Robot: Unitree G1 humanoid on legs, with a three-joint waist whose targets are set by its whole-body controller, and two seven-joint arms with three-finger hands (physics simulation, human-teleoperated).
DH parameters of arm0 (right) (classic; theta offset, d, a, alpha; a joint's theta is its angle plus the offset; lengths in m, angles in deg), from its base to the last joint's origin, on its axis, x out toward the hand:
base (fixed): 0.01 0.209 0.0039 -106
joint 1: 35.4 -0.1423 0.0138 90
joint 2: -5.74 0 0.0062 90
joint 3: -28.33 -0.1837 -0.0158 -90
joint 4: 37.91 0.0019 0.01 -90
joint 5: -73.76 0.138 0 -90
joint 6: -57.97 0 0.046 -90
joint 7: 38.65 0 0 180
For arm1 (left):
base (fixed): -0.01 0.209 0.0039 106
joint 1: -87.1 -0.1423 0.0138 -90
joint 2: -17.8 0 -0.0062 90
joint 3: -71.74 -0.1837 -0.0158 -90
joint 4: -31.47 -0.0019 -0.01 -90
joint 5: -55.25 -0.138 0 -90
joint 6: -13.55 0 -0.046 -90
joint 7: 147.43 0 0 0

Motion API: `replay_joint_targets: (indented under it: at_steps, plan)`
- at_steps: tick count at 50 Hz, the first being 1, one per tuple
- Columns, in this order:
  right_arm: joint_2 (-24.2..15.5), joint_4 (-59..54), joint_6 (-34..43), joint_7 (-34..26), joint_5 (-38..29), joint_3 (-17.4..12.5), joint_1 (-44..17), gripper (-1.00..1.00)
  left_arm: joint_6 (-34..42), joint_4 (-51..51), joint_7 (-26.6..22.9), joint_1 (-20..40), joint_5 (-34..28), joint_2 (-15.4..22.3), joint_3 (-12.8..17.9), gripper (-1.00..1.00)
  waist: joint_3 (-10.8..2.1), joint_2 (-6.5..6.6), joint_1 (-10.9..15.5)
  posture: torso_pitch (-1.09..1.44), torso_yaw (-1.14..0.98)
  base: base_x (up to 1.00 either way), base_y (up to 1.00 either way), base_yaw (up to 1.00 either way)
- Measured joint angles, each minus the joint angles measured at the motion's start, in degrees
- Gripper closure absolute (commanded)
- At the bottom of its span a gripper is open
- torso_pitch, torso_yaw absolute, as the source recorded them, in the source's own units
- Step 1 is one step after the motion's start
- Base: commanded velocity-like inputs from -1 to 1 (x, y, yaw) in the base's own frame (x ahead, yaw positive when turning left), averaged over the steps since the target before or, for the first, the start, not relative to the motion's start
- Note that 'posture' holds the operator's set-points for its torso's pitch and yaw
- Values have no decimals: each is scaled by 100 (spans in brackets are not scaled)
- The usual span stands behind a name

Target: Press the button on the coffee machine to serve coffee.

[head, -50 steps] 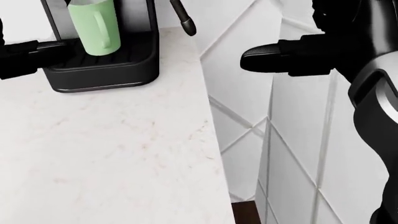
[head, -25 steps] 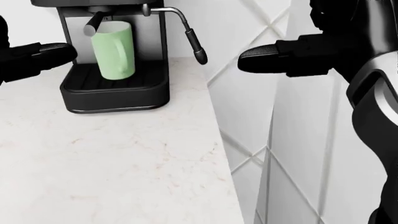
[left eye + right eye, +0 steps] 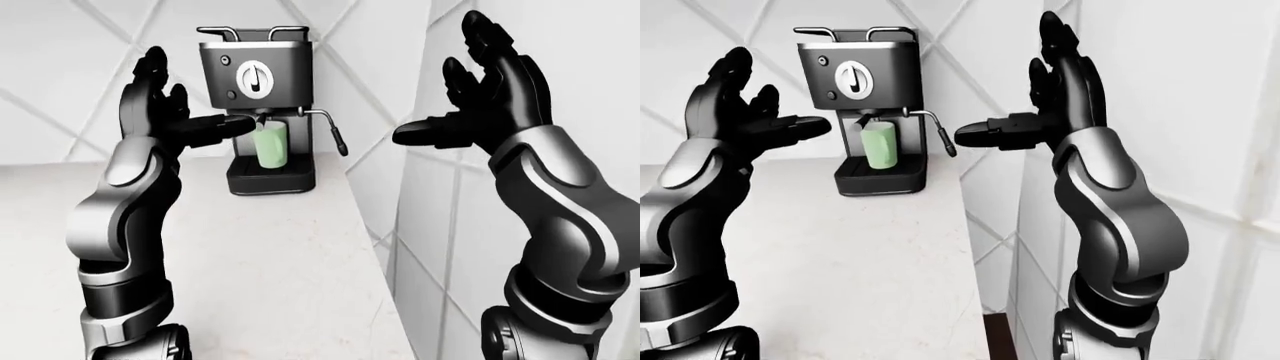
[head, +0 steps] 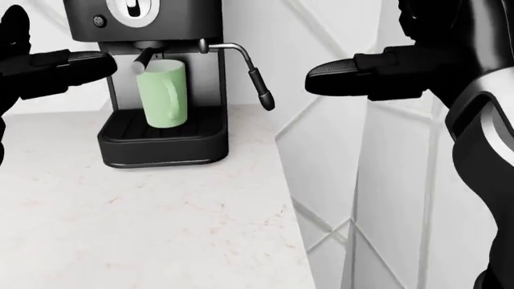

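A black and steel coffee machine [image 3: 256, 75] stands on the white counter [image 3: 260, 255] against the tiled wall. It has a round white dial [image 3: 253, 79] and a small dark button [image 3: 225, 61] on its face. A light green mug [image 4: 163, 93] sits on its drip tray under the spout. My left hand [image 3: 165, 112] is open, raised left of the machine, thumb pointing toward the mug. My right hand [image 3: 480, 90] is open, raised right of the machine, clear of it.
A steam wand [image 4: 255, 75] sticks out from the machine's right side. The counter's right edge [image 4: 293, 205] drops off beside a white tiled wall [image 4: 385, 198]. A dark strip of floor [image 3: 992, 337] shows below.
The head view has tilted up: the machine slid down in frame and its face with dial and button came into view. Both hands stay raised and open.
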Motion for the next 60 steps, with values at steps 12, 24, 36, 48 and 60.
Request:
replay_joint_targets:
  at_steps: [12, 24, 36, 48, 60]
  plan:
    - [-9, 35, 37, 15, 29, -12, -16, -100, 86, 45, -6, 91, -1, -58, -39, -100, -48, 0, 44, -56, 0, 0, 0, 0]
    - [-17, -10, 22, 16, 34, -7, -10, -100, 78, -51, -106, 167, -75, -147, -134, -100, -169, -36, 41, -66, 0, 0, 0, 0]
    - [-24, -1, 21, 29, 41, -19, -35, -100, 74, -45, -94, 198, -26, -223, -152, -100, -274, -43, 44, -68, 0, 0, 0, 0]
    - [-43, 24, 34, 36, 74, -35, -25, -100, 635, 663, 9, 50, 373, -292, -132, -100, -287, -18, 70, -68, 0, 0, 0, 0]
    - [-45, 16, 38, 55, 80, -39, -25, -100, 1411, 1551, 377, -135, 814, -431, -89, -100, -290, -12, 86, -68, 0, 0, 0, 0]
